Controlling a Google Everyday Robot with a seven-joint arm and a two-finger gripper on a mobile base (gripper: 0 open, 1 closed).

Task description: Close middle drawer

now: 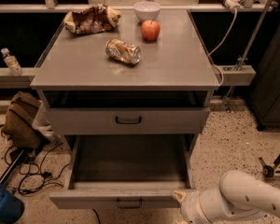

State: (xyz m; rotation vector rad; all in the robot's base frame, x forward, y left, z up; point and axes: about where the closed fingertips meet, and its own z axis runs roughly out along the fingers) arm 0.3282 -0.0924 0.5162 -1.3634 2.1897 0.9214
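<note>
The middle drawer (126, 164) is pulled far out of the grey cabinet, and its inside looks empty. Its flat front (84, 199) with a small black bar handle (129, 203) is near the bottom edge of the camera view. The taller-fronted drawer (84, 120) above it is shut, with a dark gap under the tabletop. The lowest drawer is hidden. My gripper (179, 199) is at the end of the white arm (242, 199) at lower right, right by the right end of the middle drawer's front.
On the tabletop (177, 64) lie a crushed can (123, 51), an apple (150, 30), a white bowl (147, 10) and a snack bag (91, 18). On the floor at left are a brown bag (21, 120), cables (30, 171) and a blue object (4, 206). A wheeled stand (273, 164) is at right.
</note>
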